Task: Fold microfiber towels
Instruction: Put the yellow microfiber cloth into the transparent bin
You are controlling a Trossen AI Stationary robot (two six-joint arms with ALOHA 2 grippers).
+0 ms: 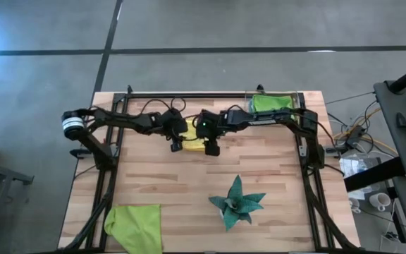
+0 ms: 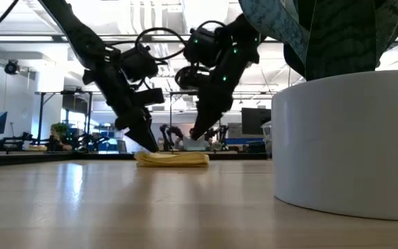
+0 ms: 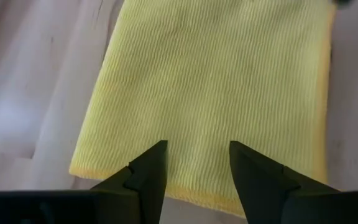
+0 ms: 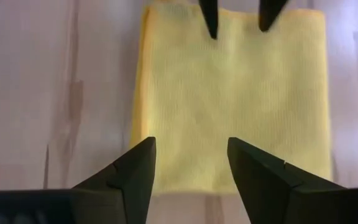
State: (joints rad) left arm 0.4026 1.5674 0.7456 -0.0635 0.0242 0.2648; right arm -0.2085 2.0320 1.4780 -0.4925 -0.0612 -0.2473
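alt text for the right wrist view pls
A folded yellow towel lies flat on the wooden table, with the right gripper open over its near edge and the left gripper open at its far edge.

A wooden table (image 1: 189, 197) of pale planks stood on a grey concrete floor (image 1: 41, 85) crossed by dark seams. A dark teal spiky star-shaped plant (image 1: 237, 203) sat on the table toward its right front. In the low view its white round pot (image 2: 347, 142) loomed close. Cables (image 1: 351, 134) and equipment lay on the floor beside the table's right edge.
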